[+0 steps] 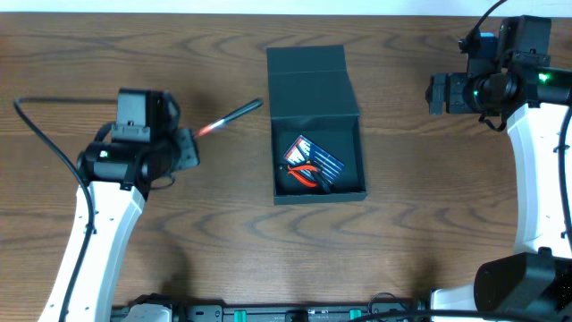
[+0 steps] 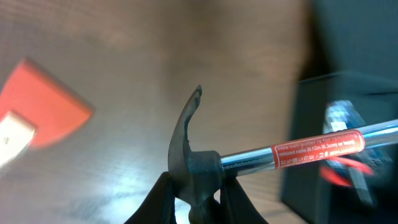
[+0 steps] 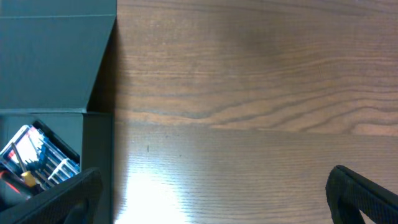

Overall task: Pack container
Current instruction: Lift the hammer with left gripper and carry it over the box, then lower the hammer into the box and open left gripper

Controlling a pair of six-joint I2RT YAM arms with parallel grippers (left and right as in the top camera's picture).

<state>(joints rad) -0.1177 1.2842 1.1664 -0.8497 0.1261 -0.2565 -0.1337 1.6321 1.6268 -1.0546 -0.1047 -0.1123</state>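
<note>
The container (image 1: 273,170), a dark teal-grey box, stands open at the table's middle with its lid flap (image 1: 308,76) laid back. Inside lie red-handled pliers (image 1: 308,174) and a blue pack (image 1: 320,156). My left gripper (image 1: 186,146) is shut on the dark head of a small hammer (image 1: 228,119). The hammer's shaft has a red label and points at the container. The hammer head (image 2: 193,165) sits between the jaws (image 2: 198,199). My right gripper (image 1: 436,93) is open and empty to the right of the container, and its fingers (image 3: 211,199) are spread wide over bare wood beside the container wall (image 3: 99,155).
A blurred red-orange shape (image 2: 43,112) with a white part lies at the upper left of the left wrist view. The container's dark side (image 2: 298,186) shows at the right of that view. Brown wooden tabletop (image 1: 429,206) surrounds everything.
</note>
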